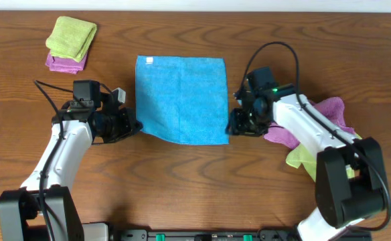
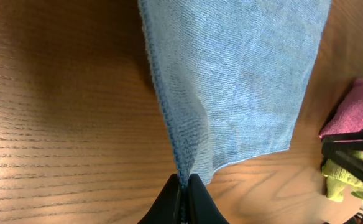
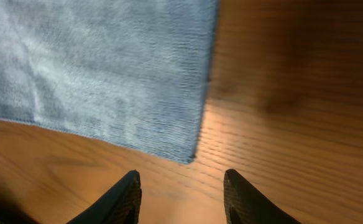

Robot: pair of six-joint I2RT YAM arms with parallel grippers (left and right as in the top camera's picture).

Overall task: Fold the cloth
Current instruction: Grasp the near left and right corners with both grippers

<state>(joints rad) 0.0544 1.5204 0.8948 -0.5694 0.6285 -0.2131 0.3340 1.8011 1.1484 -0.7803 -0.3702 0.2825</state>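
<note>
The sky-blue cloth lies spread flat in the middle of the table, its small white tag at the far left corner. My left gripper is shut on the cloth's near left corner; in the left wrist view the fingers pinch the cloth's hemmed edge. My right gripper is open and empty, just beside the near right corner. In the right wrist view its fingers straddle bare wood just short of the cloth's corner.
A lime-green cloth lies folded on a purple cloth at the far left. A purple cloth and a lime-green cloth lie bunched under my right arm, also in the left wrist view.
</note>
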